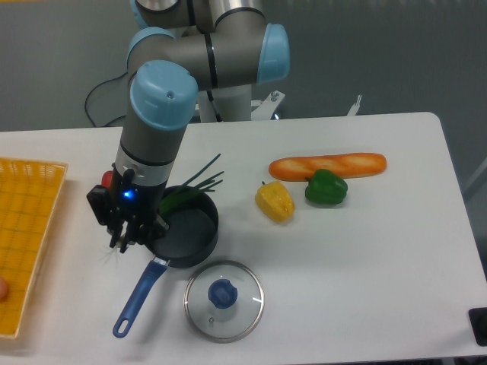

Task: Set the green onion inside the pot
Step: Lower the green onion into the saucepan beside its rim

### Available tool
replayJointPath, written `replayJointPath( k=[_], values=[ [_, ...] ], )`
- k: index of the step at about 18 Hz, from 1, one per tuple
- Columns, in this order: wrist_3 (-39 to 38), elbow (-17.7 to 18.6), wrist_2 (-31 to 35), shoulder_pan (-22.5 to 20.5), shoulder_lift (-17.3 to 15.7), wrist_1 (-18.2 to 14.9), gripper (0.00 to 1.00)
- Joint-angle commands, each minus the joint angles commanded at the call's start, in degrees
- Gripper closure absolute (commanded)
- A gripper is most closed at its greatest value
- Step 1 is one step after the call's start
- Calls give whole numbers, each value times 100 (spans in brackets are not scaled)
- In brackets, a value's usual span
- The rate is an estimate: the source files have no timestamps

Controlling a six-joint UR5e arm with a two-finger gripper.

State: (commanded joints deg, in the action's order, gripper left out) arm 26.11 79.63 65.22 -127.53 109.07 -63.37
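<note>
Camera view: the gripper hangs over the left rim of the pot, with its jaws clenched on the whitish root end of the green onion. The stalk slants across the pot opening; its dark leaves project past the far rim, above the tabletop. The pot's blue handle points toward the near-left. A glass lid lies just beside the pot on the near side. A yellow pepper, green pepper and baguette lie to the right. A yellow basket sits at the left edge.
</note>
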Motion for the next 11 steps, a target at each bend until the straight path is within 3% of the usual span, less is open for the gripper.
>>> replayJointPath(
  k=[4,11],
  values=[
    [-553,0,-237,-18,70,457,77],
    [-615,26,-237,0,123,493,77]
  ],
)
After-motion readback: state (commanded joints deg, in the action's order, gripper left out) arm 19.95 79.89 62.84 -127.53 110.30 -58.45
